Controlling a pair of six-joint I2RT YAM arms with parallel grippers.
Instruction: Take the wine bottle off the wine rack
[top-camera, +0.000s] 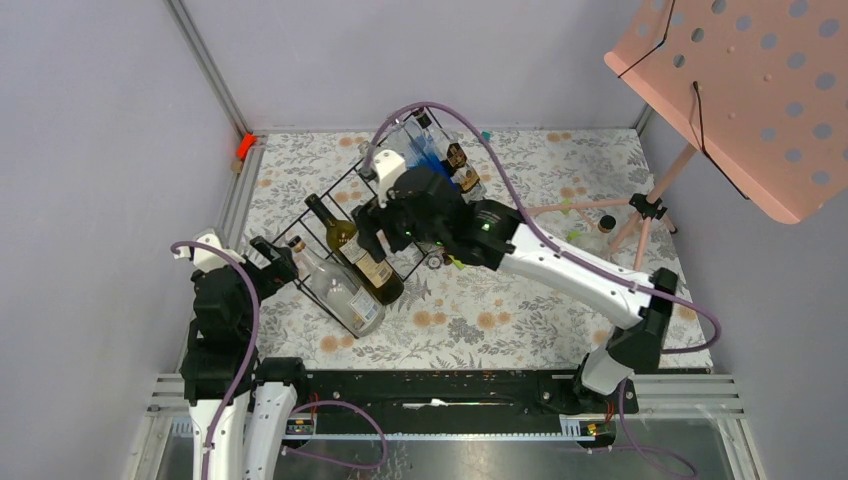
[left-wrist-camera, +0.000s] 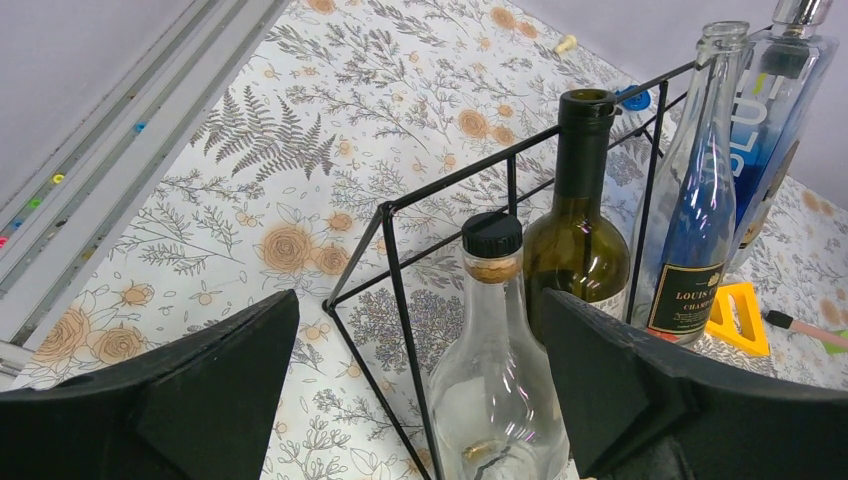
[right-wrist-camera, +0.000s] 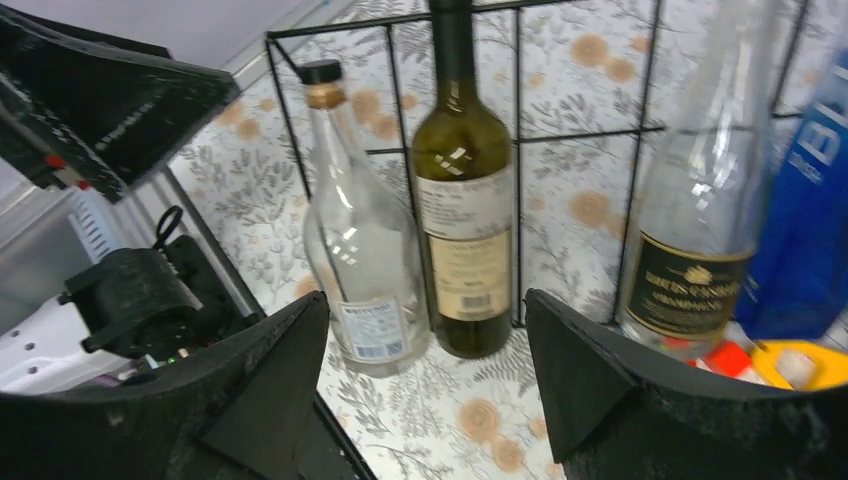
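Note:
The black wire wine rack lies on the flowered table with several bottles on it. A dark green wine bottle lies beside a clear bottle with a black cap. My left gripper is open and empty at the rack's near-left end. In the left wrist view the clear bottle stands between its jaws, with the green bottle behind. My right gripper is open and empty above the rack. Its wrist view shows the green bottle and the clear bottle ahead of the jaws.
A clear bottle with a black label and a blue bottle lie further along the rack. A pink perforated music stand stands at the back right. A yellow triangular piece lies by the rack. Grey walls enclose the table.

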